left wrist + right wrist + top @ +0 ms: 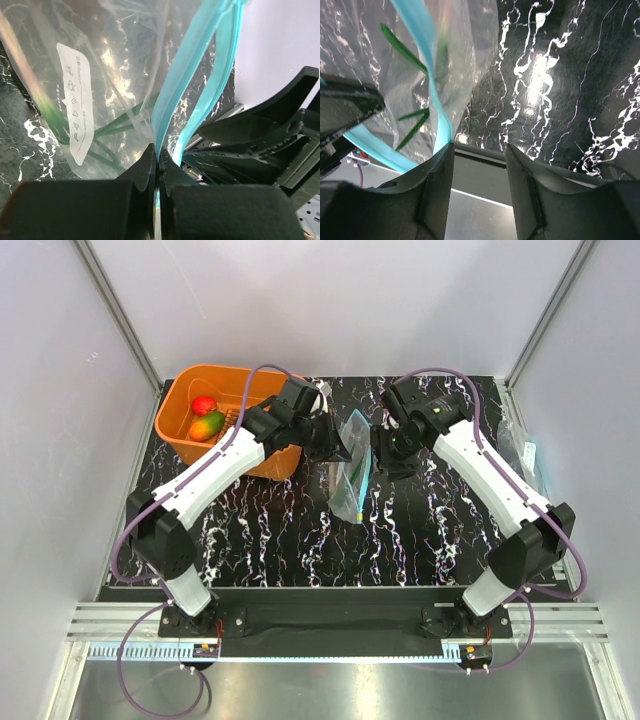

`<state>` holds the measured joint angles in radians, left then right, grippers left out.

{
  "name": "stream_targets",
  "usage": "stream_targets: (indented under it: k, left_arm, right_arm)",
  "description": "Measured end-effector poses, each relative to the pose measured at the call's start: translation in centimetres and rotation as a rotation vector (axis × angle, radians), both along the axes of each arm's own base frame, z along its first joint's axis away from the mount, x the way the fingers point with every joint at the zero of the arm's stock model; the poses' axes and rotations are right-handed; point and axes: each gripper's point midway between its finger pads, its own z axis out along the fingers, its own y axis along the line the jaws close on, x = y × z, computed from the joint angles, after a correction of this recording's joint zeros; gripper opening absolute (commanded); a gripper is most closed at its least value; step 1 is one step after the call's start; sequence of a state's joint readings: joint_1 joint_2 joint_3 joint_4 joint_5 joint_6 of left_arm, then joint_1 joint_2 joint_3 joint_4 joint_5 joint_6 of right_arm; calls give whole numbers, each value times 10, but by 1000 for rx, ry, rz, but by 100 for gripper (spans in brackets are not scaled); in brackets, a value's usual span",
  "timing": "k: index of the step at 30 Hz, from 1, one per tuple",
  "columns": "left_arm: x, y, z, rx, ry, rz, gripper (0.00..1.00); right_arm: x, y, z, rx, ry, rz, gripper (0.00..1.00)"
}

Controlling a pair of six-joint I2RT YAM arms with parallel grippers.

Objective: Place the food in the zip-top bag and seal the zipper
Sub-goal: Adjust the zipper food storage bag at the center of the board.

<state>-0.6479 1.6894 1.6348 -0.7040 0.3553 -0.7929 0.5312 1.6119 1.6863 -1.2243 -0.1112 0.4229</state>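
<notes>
2 arms are reaching in toward the zip-top bag (352, 475), 1 from each side, while it is hanging from the left gripper over the black marbled surface (290, 530) with its mouth raised between them. The left jaws are pressing together on the zipper (187, 85), pinching 1 of its teal strips right at their tips. The second strip is running free just beside them, so the bag's mouth is gaping. The right jaws, on the bag's opposite side, are standing spread with nothing between them. The tip of 1 finger (437, 170) is touching the teal strip where it is curving down past it.

Inside the bag the chive bunch (117, 127) is showing through the crinkly plastic as thin green stems, close under the zipper. A white printed label (75, 105) is sitting on the bag's wall beside those stems.

Well to the left of the bag, the red apple (204, 405) and the mango (207, 426) are lying side by side in the orange basket (175, 445), touching each other. The left arm (215, 475) is stretching across the basket's near corner toward the bag.
</notes>
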Motion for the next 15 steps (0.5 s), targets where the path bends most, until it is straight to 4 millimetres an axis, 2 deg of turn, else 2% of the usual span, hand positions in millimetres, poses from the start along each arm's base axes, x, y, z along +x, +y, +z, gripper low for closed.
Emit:
stream_targets:
  k: [5, 15]
  left_arm:
    - [-1, -2, -1, -6, 12, -9, 0]
    - [2, -4, 0, -10, 14, -11, 0]
  right_arm:
    - [11, 3, 3, 10, -45, -9, 48]
    - [26, 17, 23, 82, -126, 2, 47]
